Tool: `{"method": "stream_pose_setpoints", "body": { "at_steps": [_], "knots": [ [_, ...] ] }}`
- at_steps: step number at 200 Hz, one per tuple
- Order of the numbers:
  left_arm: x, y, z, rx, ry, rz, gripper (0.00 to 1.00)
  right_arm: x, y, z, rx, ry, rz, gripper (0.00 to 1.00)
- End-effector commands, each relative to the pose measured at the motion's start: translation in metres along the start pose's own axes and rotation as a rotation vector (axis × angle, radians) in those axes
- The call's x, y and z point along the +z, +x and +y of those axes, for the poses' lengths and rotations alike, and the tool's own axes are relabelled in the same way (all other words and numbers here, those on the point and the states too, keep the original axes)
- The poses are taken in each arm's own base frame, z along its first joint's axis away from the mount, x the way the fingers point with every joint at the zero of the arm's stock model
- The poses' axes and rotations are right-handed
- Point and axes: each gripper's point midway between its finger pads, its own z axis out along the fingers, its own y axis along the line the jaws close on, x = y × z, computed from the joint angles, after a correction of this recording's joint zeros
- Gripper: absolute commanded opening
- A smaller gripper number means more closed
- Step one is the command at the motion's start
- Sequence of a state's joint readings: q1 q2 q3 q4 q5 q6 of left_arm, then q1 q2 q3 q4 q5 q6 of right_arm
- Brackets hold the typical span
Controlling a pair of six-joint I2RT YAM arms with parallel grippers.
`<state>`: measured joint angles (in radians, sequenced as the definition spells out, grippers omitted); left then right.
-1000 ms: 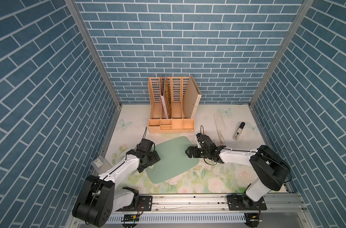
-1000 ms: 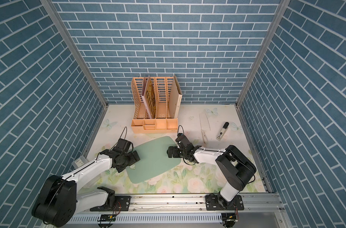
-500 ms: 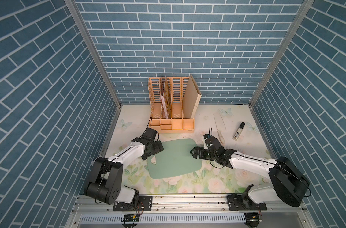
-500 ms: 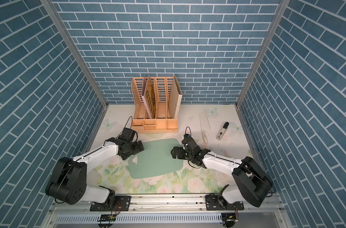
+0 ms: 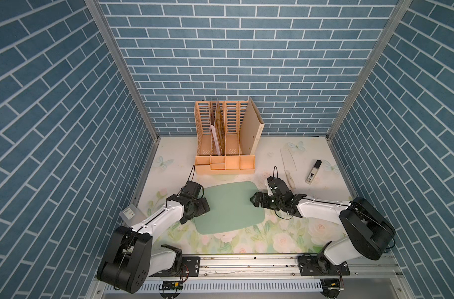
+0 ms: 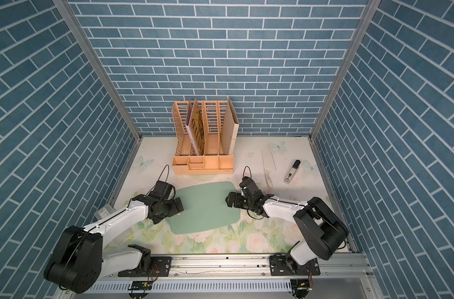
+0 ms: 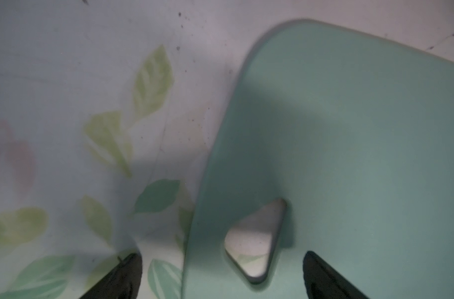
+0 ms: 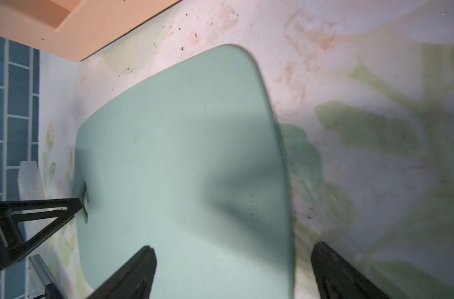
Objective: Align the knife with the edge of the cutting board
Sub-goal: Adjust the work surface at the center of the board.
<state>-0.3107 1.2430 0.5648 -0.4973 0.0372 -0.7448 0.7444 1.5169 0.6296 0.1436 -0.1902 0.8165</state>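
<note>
Floral mat (image 5: 285, 240): rack (image 5: 224, 163) behind cutting board (image 5: 228, 207), tube (image 5: 313, 172) near knife (image 5: 288, 165)

Board (image 5: 229, 207) lies flat | left gripper (image 5: 204, 206) over one short edge, right gripper (image 5: 254, 201) over the opposite | knife (image 5: 288, 161) apart, near tube (image 5: 313, 172)

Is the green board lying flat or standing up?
Lying flat. In both top views the board rests on the flowery table, and the left wrist view shows the table through its hole.
</note>
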Motion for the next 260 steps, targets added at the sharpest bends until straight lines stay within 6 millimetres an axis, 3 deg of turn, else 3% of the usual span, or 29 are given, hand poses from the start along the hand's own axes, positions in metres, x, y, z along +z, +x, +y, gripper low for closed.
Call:
{"method": "stream_pose_setpoints", "body": {
  "at_steps": [1, 19, 55, 108, 196, 234, 260],
  "knots": [
    [0.01, 0.012, -0.004, -0.014, 0.041, 0.048, 0.99, 0.006, 0.028, -0.002, 0.05, -0.025, 0.072, 0.97],
    [0.017, 0.017, -0.019, 0.0, 0.121, 0.081, 0.96, 0.005, 0.04, 0.007, 0.056, -0.057, 0.087, 0.97],
    [0.018, 0.003, -0.039, 0.033, 0.17, 0.075, 0.94, 0.0, 0.061, 0.025, 0.055, -0.103, 0.112, 0.97],
    [0.023, -0.014, -0.06, 0.064, 0.188, 0.092, 0.94, -0.023, 0.05, 0.025, 0.067, -0.088, 0.034, 0.97],
    [0.013, -0.005, -0.06, 0.053, 0.226, 0.1, 0.94, -0.034, -0.005, 0.004, 0.075, -0.017, -0.059, 0.98],
    [0.014, -0.005, -0.05, 0.053, 0.182, 0.083, 0.94, -0.041, -0.022, -0.028, 0.085, 0.069, -0.092, 0.98],
    [0.016, 0.001, -0.052, 0.045, 0.206, 0.099, 0.94, -0.04, -0.017, -0.049, 0.095, 0.113, -0.082, 0.98]
  ]
}}
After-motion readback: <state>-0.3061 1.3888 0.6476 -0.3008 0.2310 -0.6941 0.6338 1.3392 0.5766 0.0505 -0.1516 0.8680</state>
